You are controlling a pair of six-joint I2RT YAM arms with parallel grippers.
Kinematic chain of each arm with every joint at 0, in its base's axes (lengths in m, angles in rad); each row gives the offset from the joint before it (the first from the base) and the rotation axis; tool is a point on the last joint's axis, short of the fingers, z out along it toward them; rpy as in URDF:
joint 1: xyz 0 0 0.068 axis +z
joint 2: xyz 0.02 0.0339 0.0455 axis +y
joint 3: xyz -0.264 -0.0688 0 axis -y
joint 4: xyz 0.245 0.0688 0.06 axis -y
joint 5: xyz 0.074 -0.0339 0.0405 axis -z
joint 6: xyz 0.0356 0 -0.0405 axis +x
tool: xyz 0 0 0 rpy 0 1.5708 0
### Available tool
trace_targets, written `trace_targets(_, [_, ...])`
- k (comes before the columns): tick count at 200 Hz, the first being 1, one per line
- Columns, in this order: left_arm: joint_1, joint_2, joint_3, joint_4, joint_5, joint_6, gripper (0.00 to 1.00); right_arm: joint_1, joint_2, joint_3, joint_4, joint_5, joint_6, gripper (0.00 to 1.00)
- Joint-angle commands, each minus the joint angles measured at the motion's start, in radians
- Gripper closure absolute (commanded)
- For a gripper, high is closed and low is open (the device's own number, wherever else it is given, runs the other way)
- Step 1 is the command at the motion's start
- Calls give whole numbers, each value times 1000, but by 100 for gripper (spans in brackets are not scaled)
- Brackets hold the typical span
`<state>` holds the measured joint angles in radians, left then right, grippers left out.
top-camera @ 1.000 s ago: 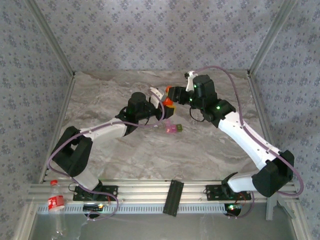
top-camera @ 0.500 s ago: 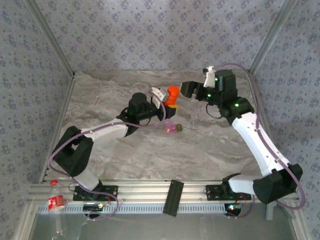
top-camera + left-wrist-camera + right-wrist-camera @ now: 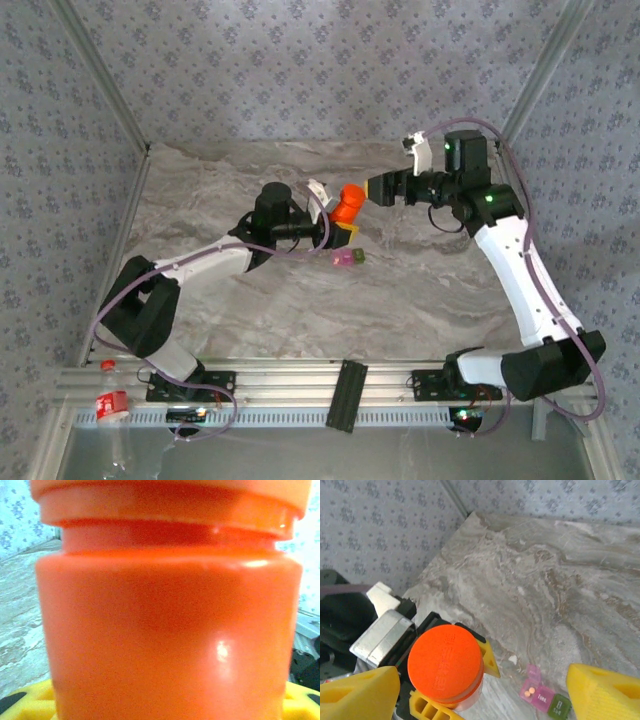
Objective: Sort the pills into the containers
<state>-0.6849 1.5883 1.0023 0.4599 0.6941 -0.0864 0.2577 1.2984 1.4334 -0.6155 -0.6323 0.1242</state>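
Containers (image 3: 347,258), a joined pink and green pair, lay on the table (image 3: 250,300) just near of the orange bottle (image 3: 346,205). The left gripper (image 3: 333,212) clamped that bottle by its body, with the cap (image 3: 445,662) on. The right gripper (image 3: 373,188) stood wide open and empty, just right of the cap. The step appeared to call for centring both pads on the cap, closing squarely, then twisting without tilting the bottle.
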Motion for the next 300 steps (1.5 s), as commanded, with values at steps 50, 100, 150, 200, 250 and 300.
trace_targets(50, [8,-45,62,-42,100,31,100,45,60,70,-81,-71,-100,12])
trace_targets(100, [7,-42,68,-47,102,33,100,82,101,103,-94,-49,-110,14])
trace_targets(150, [7,-39,71,-49,101,34,100,83,118,108,-91,-61,-102,24])
trace_targets(200, [7,-39,76,-48,96,37,100,96,125,90,-94,-72,-104,28])
trace_targets(250, [7,-40,76,-47,85,39,100,108,119,64,-74,-65,-94,41])
trace_targets(300, [4,-56,37,43,-38,5,100,136,96,-43,50,47,45,54])
